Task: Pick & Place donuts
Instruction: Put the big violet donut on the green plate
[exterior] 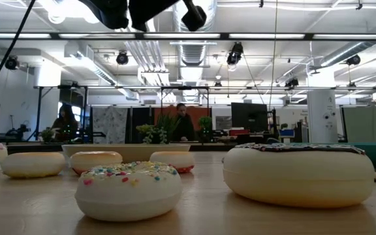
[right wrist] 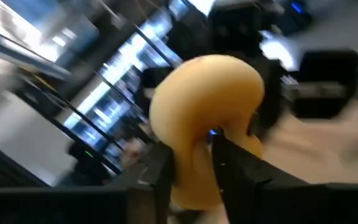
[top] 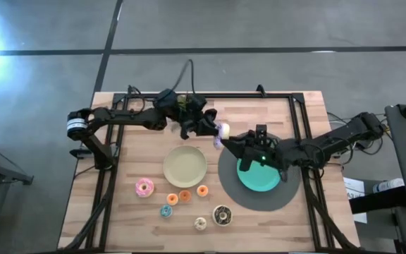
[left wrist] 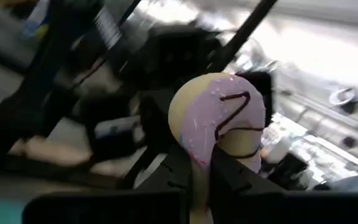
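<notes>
My left gripper is shut on a donut with lilac icing and a dark squiggle, held in the air above the table's middle. My right gripper hovers close beside it, over the left edge of the grey mat, opening on the same donut. Several more donuts lie flat near the table's near edge: pink, chocolate, blue, cream and three small orange ones. The low view shows the chocolate donut and a sprinkled one up close. My left gripper pinches the lilac donut between its two fingers at one side of the ring. The rest of the ring stands out beyond the fingertips, lifted clear of the table. My right gripper has the same lilac donut between its two fingers at one side of the ring. The ring's hole shows just past the fingers. The donut is lifted clear.
A beige plate sits mid-table, and a teal plate rests on a round grey mat to its right. Black rails run along the table's left and right sides. The two grippers are very close together. People show in the room beyond.
</notes>
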You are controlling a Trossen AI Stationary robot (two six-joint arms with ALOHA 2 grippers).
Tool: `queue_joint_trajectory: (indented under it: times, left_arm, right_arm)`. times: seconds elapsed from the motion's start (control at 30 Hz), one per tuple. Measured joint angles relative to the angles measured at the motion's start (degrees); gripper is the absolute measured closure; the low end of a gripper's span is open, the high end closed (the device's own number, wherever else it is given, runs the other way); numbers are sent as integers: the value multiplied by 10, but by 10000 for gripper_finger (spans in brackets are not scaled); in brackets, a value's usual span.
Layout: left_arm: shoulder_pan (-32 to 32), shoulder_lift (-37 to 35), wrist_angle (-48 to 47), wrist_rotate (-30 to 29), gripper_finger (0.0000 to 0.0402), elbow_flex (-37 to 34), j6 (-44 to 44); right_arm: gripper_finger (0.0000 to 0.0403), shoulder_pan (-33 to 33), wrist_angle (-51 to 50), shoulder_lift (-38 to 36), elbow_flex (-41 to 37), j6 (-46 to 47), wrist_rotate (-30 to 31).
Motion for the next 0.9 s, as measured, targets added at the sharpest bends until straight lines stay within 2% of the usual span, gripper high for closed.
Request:
queue_joint_trajectory:
  times: [0.13,0.27,0.37,0.57,0.7,0.9]
  left_arm:
    - [0,-1,-139,-17,396,0,88]
    - [-1,-1,-307,-66,396,0,194]
    - [-1,14,-358,-89,397,-2,228]
    - [-4,59,-289,-103,397,-5,191]
    - [-12,132,-248,-108,397,10,142]
    - [-32,247,-245,-124,397,99,116]
  right_arm:
    - [255,24,-163,-34,0,82,47]
    - [223,59,-315,-73,-1,190,116]
    - [208,87,-373,-97,-1,241,164]
    - [195,100,-384,-105,6,228,173]
    - [195,101,-386,-95,26,194,180]
    - [195,101,-388,-94,54,148,200]
